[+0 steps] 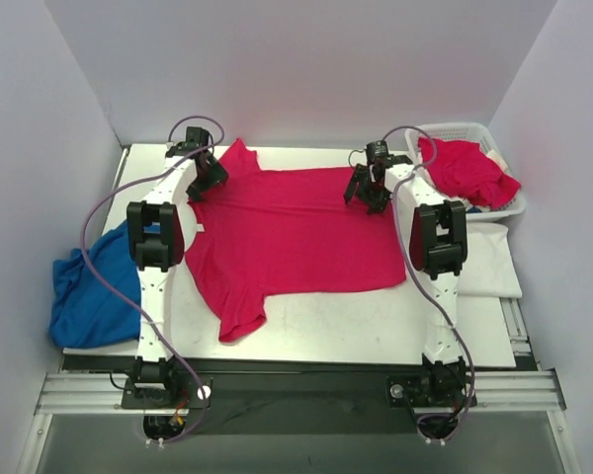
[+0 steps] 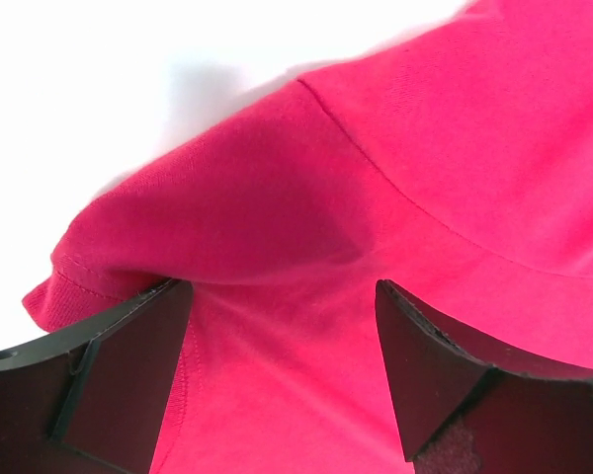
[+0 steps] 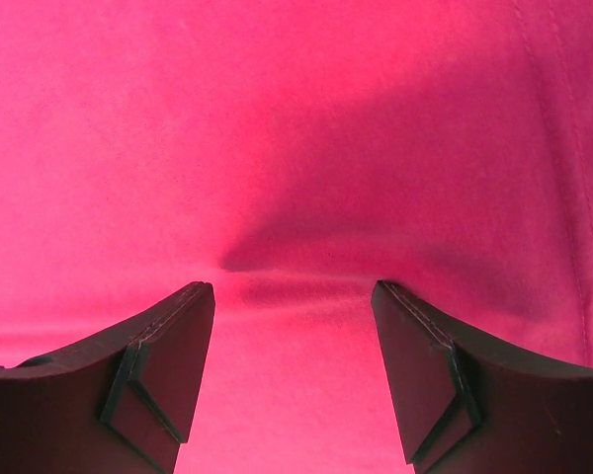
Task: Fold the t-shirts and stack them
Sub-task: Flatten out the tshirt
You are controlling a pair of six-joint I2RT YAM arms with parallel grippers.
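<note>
A bright pinkish-red t-shirt [image 1: 296, 232] lies spread flat across the table, collar end to the left, one sleeve toward the near edge. My left gripper [image 1: 210, 183] is down on its far left corner by the far sleeve. In the left wrist view the gripper [image 2: 282, 296] is open, with a raised fold of red cloth [image 2: 277, 207] just ahead of the fingertips. My right gripper [image 1: 368, 196] rests on the shirt's far right part. It [image 3: 292, 291] is open too, straddling a small wrinkle in the red cloth [image 3: 296, 148]. Another red t-shirt [image 1: 465, 170] is heaped in the basket.
The white lattice basket [image 1: 453, 129] stands at the back right corner. A folded white cloth [image 1: 489, 259] lies at the right edge beside the right arm. A crumpled blue cloth [image 1: 89, 296] hangs over the table's left edge. Grey walls close in on three sides.
</note>
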